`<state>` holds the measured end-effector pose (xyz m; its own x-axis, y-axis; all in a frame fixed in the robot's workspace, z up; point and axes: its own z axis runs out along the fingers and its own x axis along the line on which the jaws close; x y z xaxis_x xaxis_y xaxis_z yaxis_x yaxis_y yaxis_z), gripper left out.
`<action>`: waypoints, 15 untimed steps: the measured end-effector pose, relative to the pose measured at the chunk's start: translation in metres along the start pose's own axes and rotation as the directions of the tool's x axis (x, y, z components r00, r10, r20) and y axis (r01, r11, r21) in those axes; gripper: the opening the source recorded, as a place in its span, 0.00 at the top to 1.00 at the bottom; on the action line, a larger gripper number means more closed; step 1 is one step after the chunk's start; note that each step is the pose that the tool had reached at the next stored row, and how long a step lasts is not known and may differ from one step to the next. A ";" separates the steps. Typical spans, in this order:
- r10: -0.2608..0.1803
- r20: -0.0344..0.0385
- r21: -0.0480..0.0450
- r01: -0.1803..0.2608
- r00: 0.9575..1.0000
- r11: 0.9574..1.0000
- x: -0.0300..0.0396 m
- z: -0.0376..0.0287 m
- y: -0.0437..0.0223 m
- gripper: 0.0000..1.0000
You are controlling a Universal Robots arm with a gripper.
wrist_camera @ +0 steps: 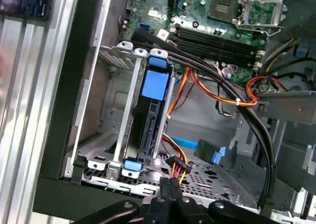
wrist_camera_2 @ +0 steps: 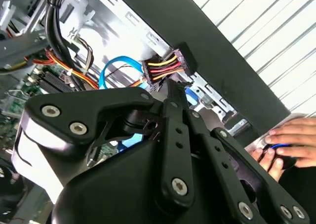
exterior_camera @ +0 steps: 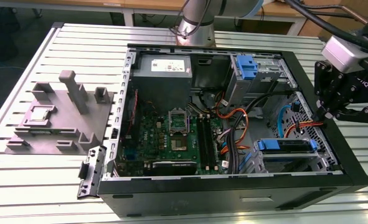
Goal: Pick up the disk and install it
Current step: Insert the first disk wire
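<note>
My black gripper hangs over the right wall of the open computer case, above the lower drive cage. Its fingers look shut with nothing between them in both wrist views. On the slatted table outside that wall, a person's hand rests on a dark, rounded device with a blue light; most of it is hidden. Inside the cage below my fingers sits a dark drive in a blue carrier.
Loose red, yellow and orange power leads with a black plug and a blue data cable lie just under the gripper. A second blue carrier stands at the case's far side, beside the grey power supply. A grey fixture sits at the exterior view's left.
</note>
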<state>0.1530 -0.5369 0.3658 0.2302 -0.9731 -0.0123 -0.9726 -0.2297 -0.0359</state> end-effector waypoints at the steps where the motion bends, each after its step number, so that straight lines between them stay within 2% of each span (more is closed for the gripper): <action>1: -0.014 -0.001 0.002 0.014 1.000 1.000 0.0000 0.0003 0.0000 0.90; 6: -0.064 -0.008 0.007 0.064 0.998 0.998 0.0002 0.0016 -0.0004 0.89; 8: -0.066 -0.010 0.007 0.066 0.998 0.998 0.0001 0.0018 -0.0019 0.77; 9: -0.067 -0.011 0.006 0.067 0.998 0.998 0.0000 0.0018 -0.0028 0.77; 11: -0.068 -0.015 0.005 0.068 0.998 0.998 -0.0001 0.0018 -0.0043 0.64; 14: -0.069 -0.018 0.004 0.069 0.997 0.998 -0.0002 0.0018 -0.0050 0.64; 15: -0.069 -0.022 0.003 0.069 0.997 0.998 -0.0003 0.0017 -0.0050 0.64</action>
<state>0.1578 -0.5355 0.3642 0.2964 -0.9550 0.0119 -0.9542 -0.2967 -0.0395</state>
